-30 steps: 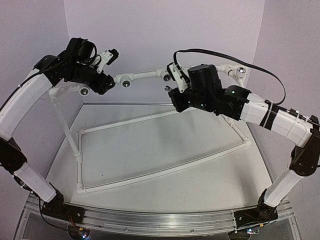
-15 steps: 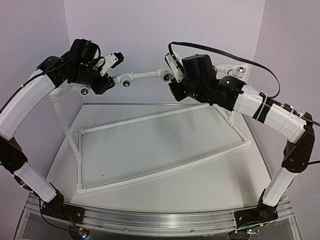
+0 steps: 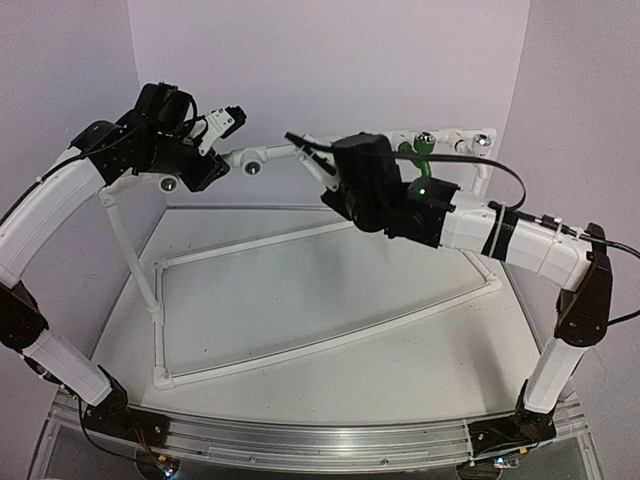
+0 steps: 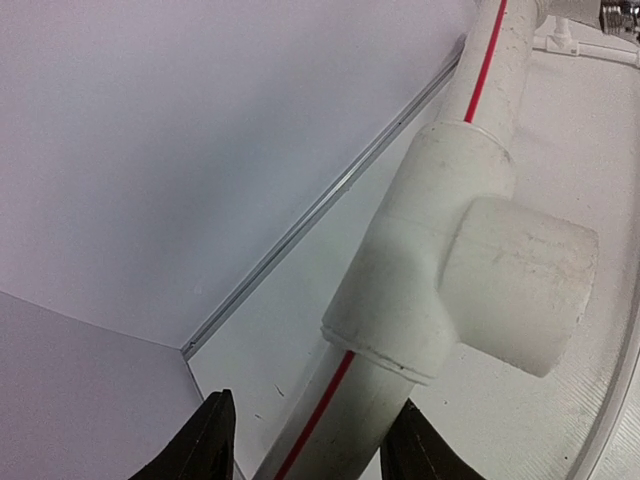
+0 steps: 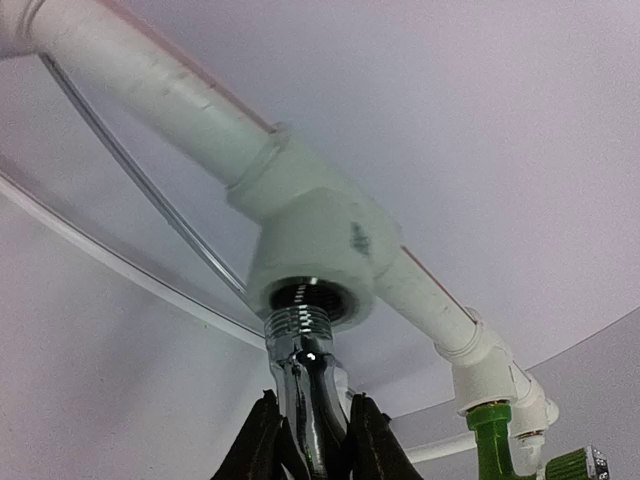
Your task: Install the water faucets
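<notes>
Lilac walls (image 3: 330, 60); one silver faucet (image 5: 300, 350) tight in right gripper (image 5: 312, 415), one green faucet (image 5: 491, 440), left gripper (image 4: 312, 445) wide.

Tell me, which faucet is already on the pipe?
The green faucet, mounted toward the pipe's right end; the silver faucet is clamped in the right gripper, just below a socket.

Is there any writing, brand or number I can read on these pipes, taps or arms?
None can be read. The white pipe bears only a plain red stripe. The tee fitting has a dark smudge, not a word. The silver faucet in the right hand and the green faucet show no lettering.
</notes>
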`<state>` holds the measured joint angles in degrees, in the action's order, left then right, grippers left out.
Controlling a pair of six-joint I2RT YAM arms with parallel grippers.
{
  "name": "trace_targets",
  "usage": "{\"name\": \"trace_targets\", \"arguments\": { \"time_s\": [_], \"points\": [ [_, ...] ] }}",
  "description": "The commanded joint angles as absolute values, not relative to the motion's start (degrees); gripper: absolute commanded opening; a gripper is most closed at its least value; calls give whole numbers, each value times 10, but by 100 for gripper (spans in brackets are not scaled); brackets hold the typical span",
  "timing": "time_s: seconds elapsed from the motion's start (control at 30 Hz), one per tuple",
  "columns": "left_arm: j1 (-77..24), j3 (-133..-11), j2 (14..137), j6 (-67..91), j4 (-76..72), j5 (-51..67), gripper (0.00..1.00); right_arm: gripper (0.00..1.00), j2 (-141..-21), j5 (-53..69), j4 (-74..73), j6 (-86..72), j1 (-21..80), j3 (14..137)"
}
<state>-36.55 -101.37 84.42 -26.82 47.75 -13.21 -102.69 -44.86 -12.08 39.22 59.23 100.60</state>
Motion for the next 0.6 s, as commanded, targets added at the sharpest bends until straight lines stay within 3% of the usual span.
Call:
{"name": "trace_targets", "arguments": {
  "time_s": [0.0,0.13,0.33,0.57],
  "points": [
    [-361,-953,816,-117,505,-122,14,0,-1006,-518,161,691,604,898],
    [-361,-934,797,-114,484,-129,9,0,-1007,-521,358,848,605,823],
    [-361,-920,790,-116,468,-117,5,0,-1015,-499,538,998,609,777],
    [-361,-914,795,-116,467,-115,4,0,-1014,-486,531,1008,610,791]
  ]
}}
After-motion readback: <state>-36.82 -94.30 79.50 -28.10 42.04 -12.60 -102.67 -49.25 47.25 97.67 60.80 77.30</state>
